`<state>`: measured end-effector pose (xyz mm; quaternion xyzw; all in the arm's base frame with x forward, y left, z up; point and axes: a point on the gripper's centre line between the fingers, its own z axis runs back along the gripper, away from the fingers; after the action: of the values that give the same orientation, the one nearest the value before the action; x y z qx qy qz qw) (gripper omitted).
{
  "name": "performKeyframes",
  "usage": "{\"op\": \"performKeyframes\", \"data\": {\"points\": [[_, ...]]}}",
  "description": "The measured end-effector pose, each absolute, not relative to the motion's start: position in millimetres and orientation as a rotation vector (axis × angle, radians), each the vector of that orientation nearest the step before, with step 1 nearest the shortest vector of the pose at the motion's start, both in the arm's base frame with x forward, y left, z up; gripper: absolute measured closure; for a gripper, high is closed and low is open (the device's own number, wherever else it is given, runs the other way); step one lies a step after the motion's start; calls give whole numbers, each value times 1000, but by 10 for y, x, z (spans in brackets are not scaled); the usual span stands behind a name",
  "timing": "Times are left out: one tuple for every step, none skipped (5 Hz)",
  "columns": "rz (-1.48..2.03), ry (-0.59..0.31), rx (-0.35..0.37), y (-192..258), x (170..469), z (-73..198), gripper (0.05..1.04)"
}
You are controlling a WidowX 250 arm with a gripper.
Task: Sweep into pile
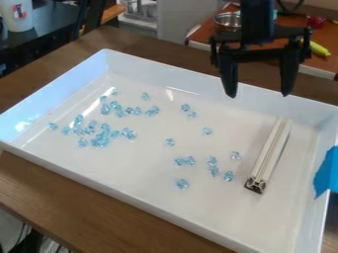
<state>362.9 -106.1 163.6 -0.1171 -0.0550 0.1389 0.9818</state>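
Note:
My black gripper point(259, 94) hangs above the back right part of the white tray, open with nothing between its fingers. Below it, a pale grooved bar point(271, 153) lies on the tray floor toward the right side, its dark end facing the front. Many clear blue pieces point(101, 140) are clustered in the left half of the tray. Several looser ones point(185, 161) are scattered through the middle, left of the bar, apart from it.
The white tray point(125, 197) has raised walls and stands on a brown wooden table point(79, 212). Blue tape point(326, 172) covers part of its right wall. Behind are a metal bowl point(228, 20) and a yellow object point(319, 49); a white cup point(16, 15) stands at upper left.

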Motion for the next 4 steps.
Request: {"op": "performKeyframes", "data": {"points": [[285, -59, -216, -1052, 3587, 1443, 84], [296, -84, -214, -1038, 3609, 1314, 84], [280, -91, -212, -1097, 3623, 1230, 84], [283, -89, -210, -1119, 3607, 1174, 84]]}}
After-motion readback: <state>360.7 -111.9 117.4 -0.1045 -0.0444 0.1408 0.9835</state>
